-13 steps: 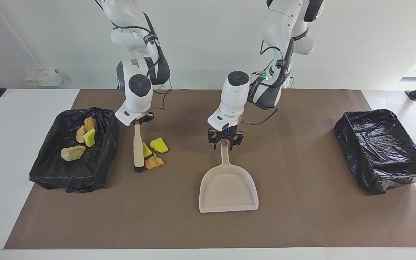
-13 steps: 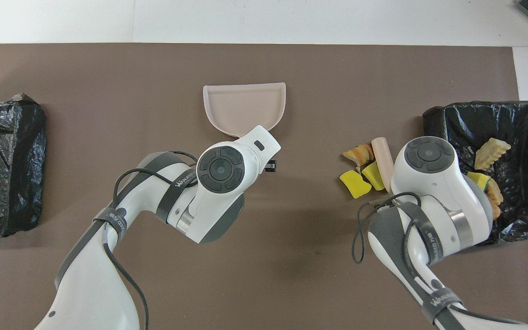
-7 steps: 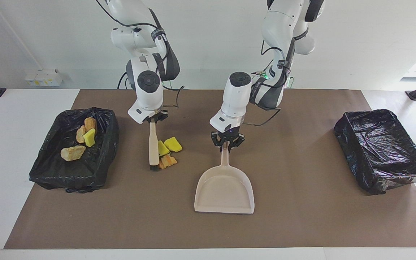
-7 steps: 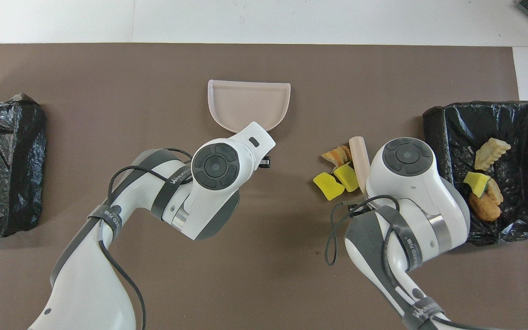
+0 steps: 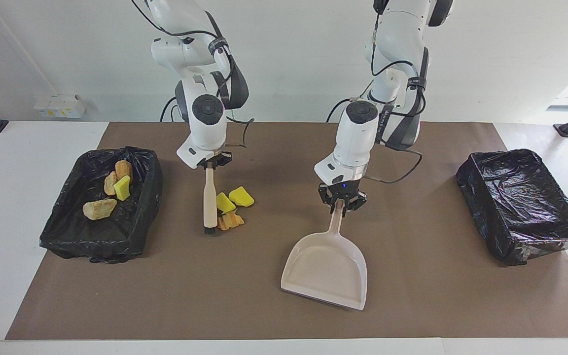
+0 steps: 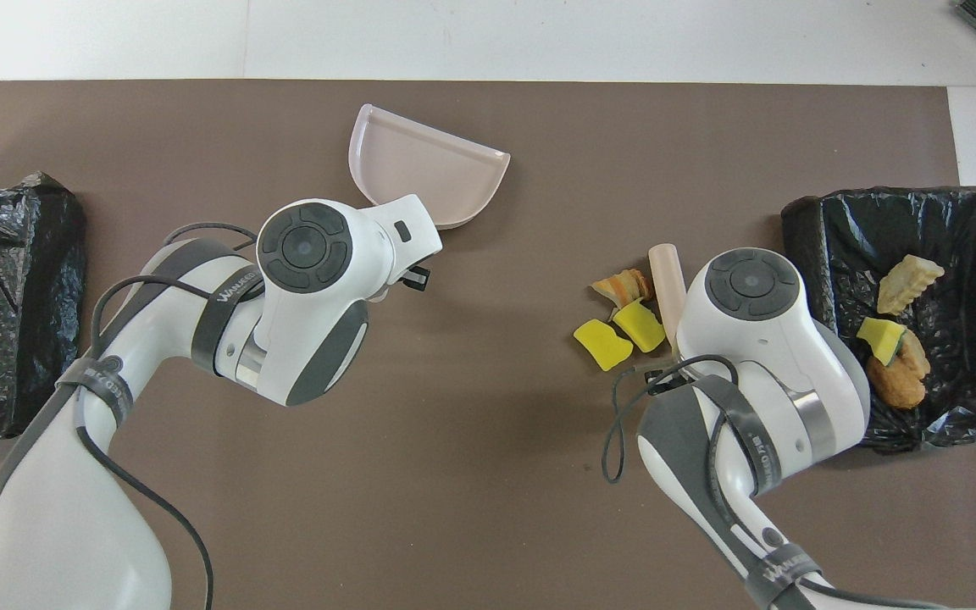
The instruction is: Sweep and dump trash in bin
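Note:
Three bits of trash lie on the brown mat: two yellow wedges [image 5: 241,196] [image 6: 602,347] and an orange striped lump [image 5: 230,221] [image 6: 623,284]. They touch the beige brush [image 5: 210,199] [image 6: 666,271], which stands bristles-down with my right gripper [image 5: 210,166] shut on its handle top. Several more bits of trash [image 5: 99,208] [image 6: 907,284] lie in the black-lined bin [image 5: 94,244] [image 6: 801,220] at the right arm's end. My left gripper [image 5: 340,206] is shut on the handle of the beige dustpan [image 5: 326,268] [image 6: 424,169], whose mouth faces away from the robots, angled toward the brush.
A second black-lined bin [image 5: 525,197] [image 6: 5,296] with nothing in it sits at the left arm's end of the table. The brown mat [image 5: 412,296] covers most of the white table.
The right arm swept the brush and the three bits away from the bin toward the table's middle. The left arm carried the dustpan toward its own end and turned it.

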You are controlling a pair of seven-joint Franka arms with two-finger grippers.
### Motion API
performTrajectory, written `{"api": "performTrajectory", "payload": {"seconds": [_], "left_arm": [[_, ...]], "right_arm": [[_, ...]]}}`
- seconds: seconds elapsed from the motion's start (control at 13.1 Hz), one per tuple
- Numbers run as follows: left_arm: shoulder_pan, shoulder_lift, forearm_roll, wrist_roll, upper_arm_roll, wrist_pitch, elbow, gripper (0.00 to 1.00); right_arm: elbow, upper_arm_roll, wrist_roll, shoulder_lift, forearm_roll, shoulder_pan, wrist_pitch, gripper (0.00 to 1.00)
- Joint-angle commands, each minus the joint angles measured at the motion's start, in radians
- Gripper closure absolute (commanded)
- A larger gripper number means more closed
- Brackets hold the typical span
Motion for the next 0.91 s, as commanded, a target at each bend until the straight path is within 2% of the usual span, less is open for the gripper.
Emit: {"api": "performTrajectory", "payload": {"seconds": [0.0,0.23,0.46,0.61,0.84], "left_arm": [[0.054,-0.049,0.014,0.153,-0.007,-0.079,0.019,1.0],[0.123,-0.108,-0.019,0.408,-0.009,-0.174,0.013,1.0],[0.188,-0.139,-0.067,0.823,-0.006,-0.289,0.008,1.0],[0.216,-0.147,-0.067,1.011,-0.006,-0.332,-0.004,1.0],[0.236,-0.225,-0.07,1.235,-0.006,-0.271,-0.154,1.0]], "right_arm": [[0.014,0.008,0.004,0.012,0.001,-0.014,-0.014,1.0],[0.002,0.01,0.001,0.003,0.004,-0.009,-0.017,1.0],[-0.035,0.01,-0.019,-0.005,-0.011,0.0,-0.008,1.0],[-0.053,0.01,-0.061,-0.005,-0.01,-0.012,0.004,1.0],[-0.078,0.011,-0.05,0.009,0.019,0.003,0.043,1.0]]}}
